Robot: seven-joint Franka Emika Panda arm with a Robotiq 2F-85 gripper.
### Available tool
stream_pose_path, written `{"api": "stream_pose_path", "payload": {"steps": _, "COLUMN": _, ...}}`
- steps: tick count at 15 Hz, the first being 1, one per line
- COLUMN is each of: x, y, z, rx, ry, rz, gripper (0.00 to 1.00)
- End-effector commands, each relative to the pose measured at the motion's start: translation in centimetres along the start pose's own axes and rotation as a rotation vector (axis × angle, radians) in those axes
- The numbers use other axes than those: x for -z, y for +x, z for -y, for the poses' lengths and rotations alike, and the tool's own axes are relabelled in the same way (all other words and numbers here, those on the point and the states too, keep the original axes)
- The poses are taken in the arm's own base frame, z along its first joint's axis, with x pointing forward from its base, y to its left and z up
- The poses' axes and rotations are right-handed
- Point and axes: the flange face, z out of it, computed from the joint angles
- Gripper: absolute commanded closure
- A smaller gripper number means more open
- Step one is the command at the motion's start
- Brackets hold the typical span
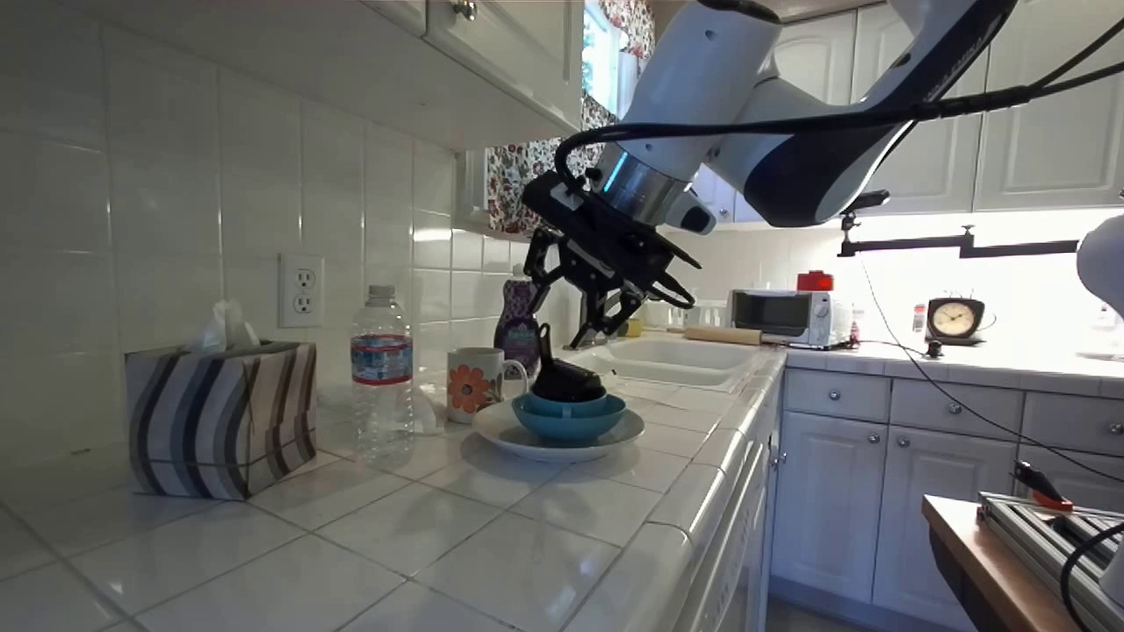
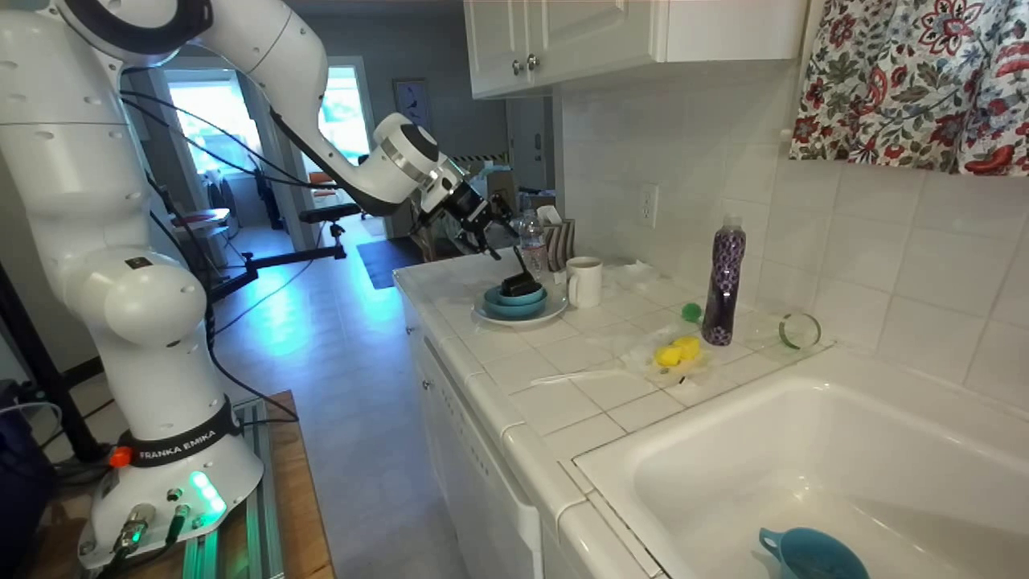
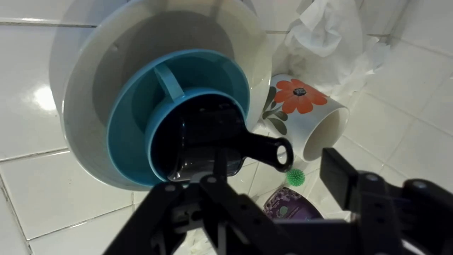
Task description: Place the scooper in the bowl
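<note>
The scooper [image 3: 212, 127] is black, with a cup head and a handle with a hole; it also shows in both exterior views [image 1: 566, 382] [image 2: 520, 284]. Its head rests tilted in the mouth of a smaller teal cup [image 3: 170, 82], which stands inside the teal bowl [image 3: 208, 67]. The bowl shows under it in both exterior views [image 1: 571, 430] [image 2: 514, 310]. The handle sticks up and out toward my gripper [image 3: 276, 170]. My gripper is open just above the scooper [image 1: 558, 323] [image 2: 503, 243], its fingers spread apart and nothing held between them.
The bowl stands on a wide pale plate [image 1: 509, 439]. Close by are a flowered mug [image 1: 470, 386], a purple bottle [image 2: 723, 285] and a green spiky ball [image 3: 295, 177]. A water bottle [image 1: 382, 395] and tissue box [image 1: 219, 421] stand along the wall. The sink [image 2: 723, 450] holds a blue cup [image 2: 820, 555].
</note>
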Motion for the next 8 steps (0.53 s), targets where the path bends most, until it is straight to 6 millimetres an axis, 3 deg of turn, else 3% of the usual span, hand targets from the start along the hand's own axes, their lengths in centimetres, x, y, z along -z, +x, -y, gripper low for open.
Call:
{"api": "stream_pose_path", "payload": {"steps": 1, "x": 1.7, "y": 1.3, "z": 0.9, "rx": 0.007, "ry": 0.041, "rz": -0.055, "gripper": 0.02}}
{"api": "stream_pose_path", "payload": {"steps": 8, "x": 5.0, "y": 6.1, "z": 1.7, "rx": -0.160, "ry": 0.052, "rz": -0.144, "gripper": 0.00}}
